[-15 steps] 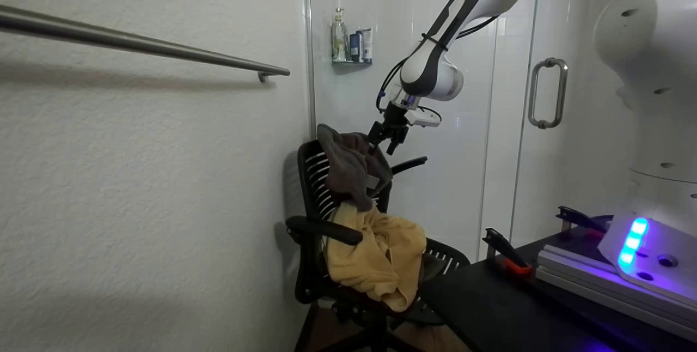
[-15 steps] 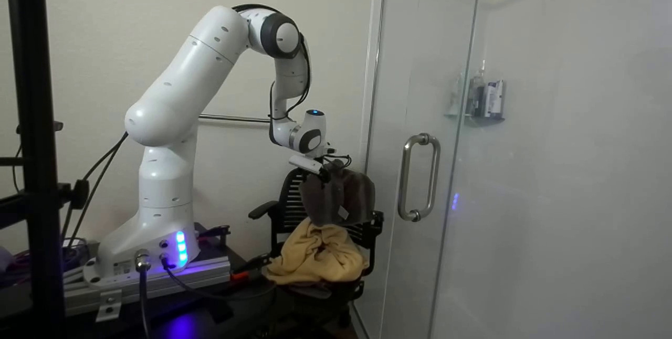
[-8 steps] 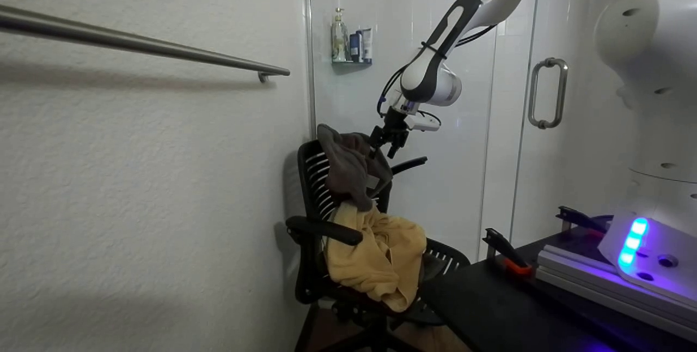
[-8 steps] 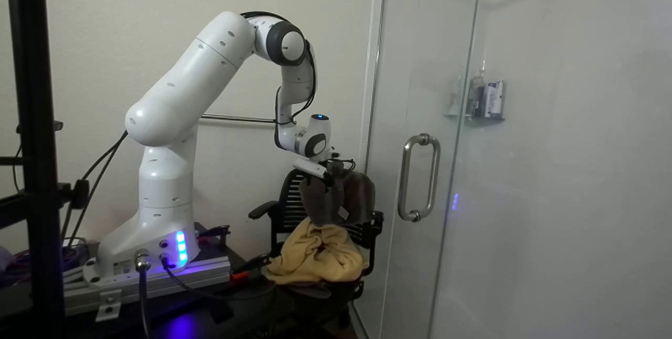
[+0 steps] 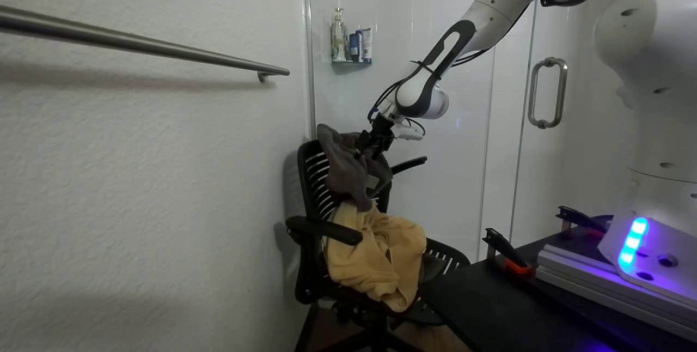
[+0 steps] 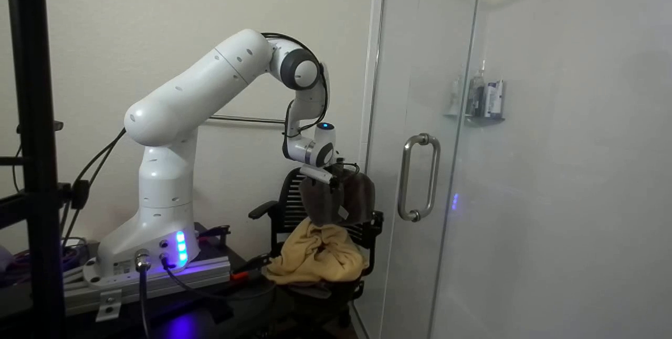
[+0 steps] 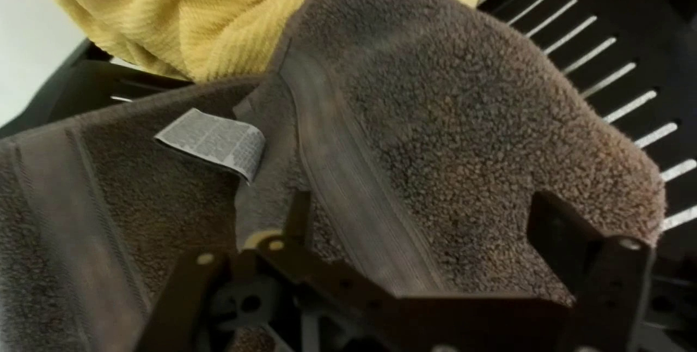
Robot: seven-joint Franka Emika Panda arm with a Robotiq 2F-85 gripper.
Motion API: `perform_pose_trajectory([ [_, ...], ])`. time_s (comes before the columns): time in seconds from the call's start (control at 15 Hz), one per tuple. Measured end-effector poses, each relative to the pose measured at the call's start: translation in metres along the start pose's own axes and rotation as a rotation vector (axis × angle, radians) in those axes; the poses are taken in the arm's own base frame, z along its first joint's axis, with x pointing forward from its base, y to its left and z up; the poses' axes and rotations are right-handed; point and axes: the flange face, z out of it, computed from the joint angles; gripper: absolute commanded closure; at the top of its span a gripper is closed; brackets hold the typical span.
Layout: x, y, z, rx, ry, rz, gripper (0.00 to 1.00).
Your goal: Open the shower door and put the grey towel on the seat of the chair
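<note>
The grey towel (image 5: 346, 169) drapes over the upper backrest of the black chair (image 5: 324, 230), its lower end meeting a yellow cloth. My gripper (image 5: 366, 155) overlaps the towel's upper part in both exterior views. From the wrist, the open gripper (image 7: 422, 202) has its two fingers spread wide over the towel (image 7: 463, 112); a pale label (image 7: 212, 137) lies outside them. Whether the fingertips touch the cloth I cannot tell. The shower door (image 6: 433, 108), with its silver handle (image 6: 404, 181), stands to the chair's right; how far it is open is not clear.
A yellow cloth (image 5: 375, 256) is bunched on the chair seat. The chair's armrest (image 5: 411, 165) sticks out below the gripper. A dark table (image 5: 463, 297) carries the robot base and clamps (image 5: 506, 251). A metal bar (image 5: 136, 41) runs along the wall.
The arm has reached forward and down, bringing the gripper from beside the towel's top to in front of it. Towel, yellow cloth, chair and door look unmoved; the jaws have stayed open.
</note>
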Motion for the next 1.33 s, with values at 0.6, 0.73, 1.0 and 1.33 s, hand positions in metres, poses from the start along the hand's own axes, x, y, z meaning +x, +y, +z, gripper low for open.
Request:
perform_pose_trajectory([
  [0.6, 0.009, -0.053, 0.043, 0.147, 0.045, -0.091, 0.0],
  [0.73, 0.003, -0.058, 0.048, 0.154, 0.039, -0.112, 0.0],
  [1.0, -0.002, -0.066, 0.049, 0.144, 0.045, -0.175, 0.34],
  [1.33, 0.008, -0.059, 0.047, 0.088, 0.066, -0.203, 0.68],
])
